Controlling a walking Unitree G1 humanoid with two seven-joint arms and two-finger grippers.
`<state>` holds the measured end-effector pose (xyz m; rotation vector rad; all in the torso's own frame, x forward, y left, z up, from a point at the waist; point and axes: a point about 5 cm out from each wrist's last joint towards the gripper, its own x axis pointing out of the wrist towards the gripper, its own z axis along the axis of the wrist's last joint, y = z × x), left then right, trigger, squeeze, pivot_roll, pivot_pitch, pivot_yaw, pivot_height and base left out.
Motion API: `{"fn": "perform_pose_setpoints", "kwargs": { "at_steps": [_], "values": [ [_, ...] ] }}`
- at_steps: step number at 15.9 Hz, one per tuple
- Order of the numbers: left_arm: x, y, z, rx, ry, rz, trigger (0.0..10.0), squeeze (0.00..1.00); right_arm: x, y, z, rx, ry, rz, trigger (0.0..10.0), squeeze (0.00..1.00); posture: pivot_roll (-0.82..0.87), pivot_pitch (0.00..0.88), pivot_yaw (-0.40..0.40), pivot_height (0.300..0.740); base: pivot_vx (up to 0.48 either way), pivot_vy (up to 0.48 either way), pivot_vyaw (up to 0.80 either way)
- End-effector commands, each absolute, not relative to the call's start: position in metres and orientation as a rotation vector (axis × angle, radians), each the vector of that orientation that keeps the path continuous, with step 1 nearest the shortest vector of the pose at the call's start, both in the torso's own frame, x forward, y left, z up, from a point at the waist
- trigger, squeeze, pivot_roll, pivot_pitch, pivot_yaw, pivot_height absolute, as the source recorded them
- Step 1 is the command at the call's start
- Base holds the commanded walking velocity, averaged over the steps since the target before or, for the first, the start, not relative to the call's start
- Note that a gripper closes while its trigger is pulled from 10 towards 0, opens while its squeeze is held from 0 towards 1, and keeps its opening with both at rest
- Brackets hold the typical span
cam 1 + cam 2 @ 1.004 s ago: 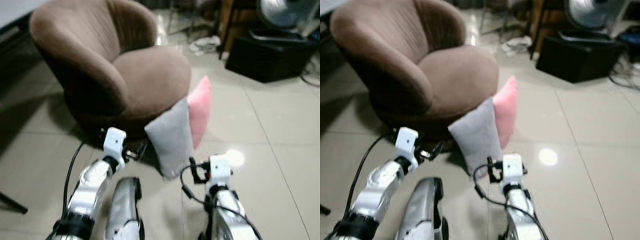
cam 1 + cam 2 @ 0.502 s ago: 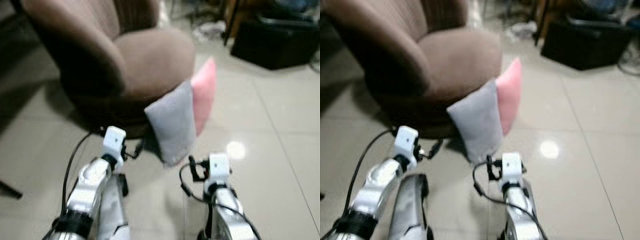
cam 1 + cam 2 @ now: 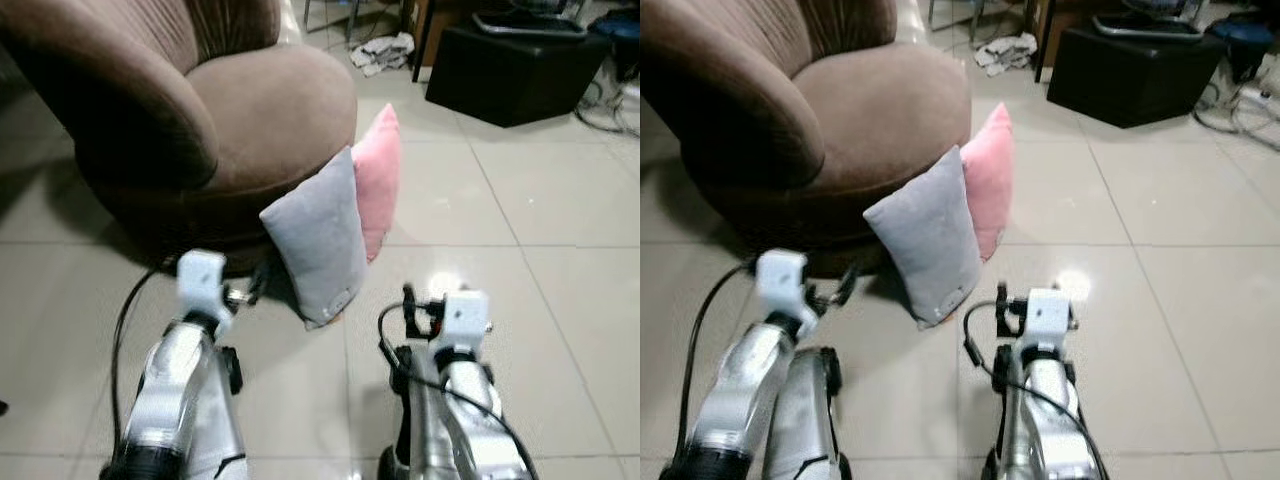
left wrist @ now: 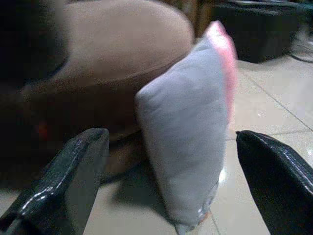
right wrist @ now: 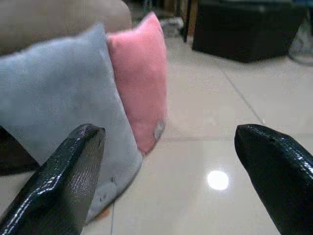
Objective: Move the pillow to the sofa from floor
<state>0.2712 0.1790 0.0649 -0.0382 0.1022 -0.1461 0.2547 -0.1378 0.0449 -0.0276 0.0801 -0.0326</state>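
Observation:
A grey pillow (image 3: pixel 315 240) stands on edge on the tiled floor, leaning against the base of a brown round sofa chair (image 3: pixel 230 110). Behind it a pink pillow (image 3: pixel 377 180) leans the same way. Both silver arms reach forward low over the floor. My left gripper (image 4: pixel 171 139) is open, its fingers (image 4: pixel 73 181) spread wide and pointing at the grey pillow (image 4: pixel 188 137) from a short distance. Also open and holding nothing, my right gripper (image 5: pixel 168 132) faces the grey pillow (image 5: pixel 58 98) and the pink pillow (image 5: pixel 139 73).
A black box (image 3: pixel 510 60) stands on the floor at the back right, with cables (image 3: pixel 610 100) beside it. A crumpled cloth (image 3: pixel 380 50) lies behind the chair. Open tiled floor (image 3: pixel 520 280) lies to the right of the pillows.
The whole view has shifted and sharpened as the camera moved; the pillows now sit nearer and more central. Both pillows still lean on the chair, and both arms stay low with nothing held.

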Motion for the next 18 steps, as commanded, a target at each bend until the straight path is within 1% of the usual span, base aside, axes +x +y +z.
{"fn": "perform_pose_setpoints", "kwargs": {
  "at_steps": [1,4,5,6,7,8,9,11,13,14,15,18],
  "values": [
    [0.256,0.193,0.057,-0.083,0.135,-0.047,10.0,0.0,0.255,-0.136,0.041,-0.051,0.112,0.027,10.0,0.0,0.13,0.084,-0.083,0.442,0.0,0.0,0.0],
    [0.239,0.205,0.049,-0.04,0.18,0.037,10.0,0.0,0.258,-0.14,0.039,-0.072,0.141,0.072,10.0,0.0,0.18,0.089,-0.12,0.442,0.0,0.0,0.0],
    [0.236,0.206,0.047,-0.033,0.184,0.049,10.0,0.0,0.262,-0.143,0.039,-0.077,0.151,0.084,10.0,0.0,0.2,0.089,-0.133,0.442,0.0,0.0,0.0],
    [0.238,0.204,0.048,-0.031,0.154,0.048,10.0,0.0,0.269,-0.14,0.039,-0.078,0.16,0.116,10.0,0.0,0.25,0.086,-0.159,0.442,0.0,0.0,0.0],
    [0.239,0.203,0.049,-0.043,0.152,0.042,10.0,0.0,0.272,-0.138,0.04,-0.08,0.161,0.129,10.0,0.0,0.25,0.085,-0.161,0.442,0.0,0.0,0.0],
    [0.238,0.203,0.05,-0.018,0.145,0.033,10.0,0.0,0.274,-0.135,0.041,-0.079,0.159,0.142,10.0,0.0,0.26,0.085,-0.16,0.442,0.0,0.0,0.0],
    [0.237,0.202,0.054,0.002,0.141,0.013,10.0,0.0,0.278,-0.13,0.043,-0.077,0.151,0.152,10.0,0.0,0.25,0.08,-0.145,0.442,0.0,0.0,0.0],
    [0.242,0.2,0.057,0.014,0.135,-0.016,10.0,0.0,0.278,-0.129,0.043,-0.076,0.142,0.141,10.0,0.0,0.24,0.075,-0.118,0.442,0.0,0.0,0.0],
    [0.252,0.195,0.061,0.029,0.125,-0.073,10.0,0.0,0.276,-0.127,0.04,-0.07,0.145,0.117,10.0,0.0,0.18,0.066,-0.051,0.442,0.0,0.0,0.0],
    [0.258,0.192,0.063,0.028,0.121,-0.105,10.0,0.0,0.274,-0.126,0.039,-0.075,0.144,0.113,10.0,0.0,0.15,0.066,-0.031,0.442,0.0,0.0,0.0],
    [0.265,0.189,0.064,0.012,0.124,-0.137,10.0,0.0,0.271,-0.127,0.037,-0.078,0.15,0.102,10.0,0.0,0.14,0.062,-0.022,0.442,0.0,0.0,0.0],
    [0.273,0.186,0.062,-0.004,0.134,-0.144,10.0,0.0,0.265,-0.133,0.031,-0.061,0.183,0.084,10.0,0.0,0.11,0.056,-0.024,0.442,0.0,0.0,0.0]
  ]
}}
